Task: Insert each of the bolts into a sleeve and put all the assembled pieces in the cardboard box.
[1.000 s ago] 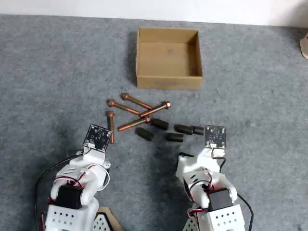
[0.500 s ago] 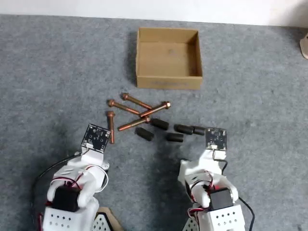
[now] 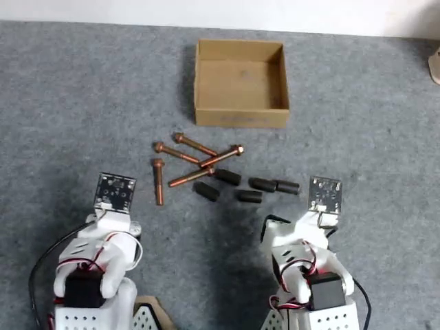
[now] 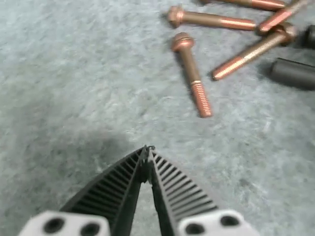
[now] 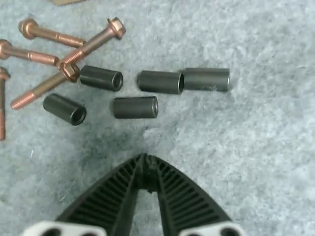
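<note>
Several copper bolts point(image 3: 191, 177) lie in a loose fan on the grey carpet, with several black sleeves point(image 3: 249, 196) just to their right. The open cardboard box point(image 3: 240, 118) stands behind them with nothing in it. In the left wrist view my left gripper point(image 4: 147, 150) is shut and holds nothing, its tips a short way from the nearest bolt point(image 4: 192, 93). My right gripper point(image 5: 145, 159) is also shut with nothing in it, hovering just short of the closest sleeve point(image 5: 135, 107). Beyond that sleeve a row of sleeves point(image 5: 160, 81) lies on its side.
Grey carpet covers the whole table. The left arm point(image 3: 103, 240) and the right arm point(image 3: 306, 254) sit at the near edge, either side of the parts. Open carpet stretches to both sides of the box and between the arms.
The left arm has swung left, away from the bolts. The right arm has shifted right, uncovering the rightmost sleeve. Bolts, sleeves and box have not moved.
</note>
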Tool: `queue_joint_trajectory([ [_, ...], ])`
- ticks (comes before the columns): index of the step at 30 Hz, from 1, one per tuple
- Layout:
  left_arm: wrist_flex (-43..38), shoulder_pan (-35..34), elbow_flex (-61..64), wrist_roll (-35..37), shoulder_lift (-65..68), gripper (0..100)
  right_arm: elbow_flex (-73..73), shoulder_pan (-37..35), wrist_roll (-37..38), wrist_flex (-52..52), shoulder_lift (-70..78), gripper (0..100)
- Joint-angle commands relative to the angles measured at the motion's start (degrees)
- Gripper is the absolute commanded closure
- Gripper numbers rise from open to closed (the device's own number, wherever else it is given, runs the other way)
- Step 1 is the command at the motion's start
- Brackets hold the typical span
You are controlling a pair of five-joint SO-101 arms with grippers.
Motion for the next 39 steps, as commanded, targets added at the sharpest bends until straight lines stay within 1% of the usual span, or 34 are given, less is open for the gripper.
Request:
queue_joint_trajectory([
  [1, 0.2, -3.6, -3.6, -0.4, 1.2, 99, -3.1, 0.5, -0.6, 0.7, 0.9, 99.4],
  [4, 0.0, -3.9, -6.2, -0.4, 5.8, 99, -3.1, 0.5, -0.6, 0.7, 0.9, 99.4],
  [6, 0.3, -3.9, -10.5, -0.4, 11.2, 99, -3.2, 0.5, -0.6, 0.7, 0.9, 99.4],
  [13, 0.3, -3.9, -26.1, -0.2, 36.6, 99, -3.5, 0.4, -0.4, 1.2, 0.9, 99.4],
  [18, 4.7, -3.9, -37.5, 0.4, 52.4, 99, -5.1, 0.4, -0.5, 3.6, 1.0, 99.4],
  [21, 6.5, -3.9, -43.6, 4.7, 59.9, 99, -5.5, 0.4, -0.6, 3.6, 1.0, 99.4],
  [25, 6.3, -3.7, -50.0, 10.8, 66.6, 99, -8.1, 0.4, -0.6, 3.6, 1.9, 99.4],
  [28, 6.3, -2.1, -54.0, 15.3, 70.4, 99, -13.0, 0.4, -0.6, 3.1, 8.7, 99.4],
  [31, 6.3, 1.5, -58.2, 21.8, 74.2, 99, -21.7, 0.1, -0.6, 3.8, 21.8, 99.4],
  [35, 7.2, 7.2, -60.0, 22.6, 78.5, 99, -36.3, 0.0, -0.4, 10.1, 40.9, 99.4],
  [39, 11.5, 8.4, -62.7, 22.6, 78.7, 99, -53.9, 0.1, -0.3, 18.7, 55.1, 99.4],
])
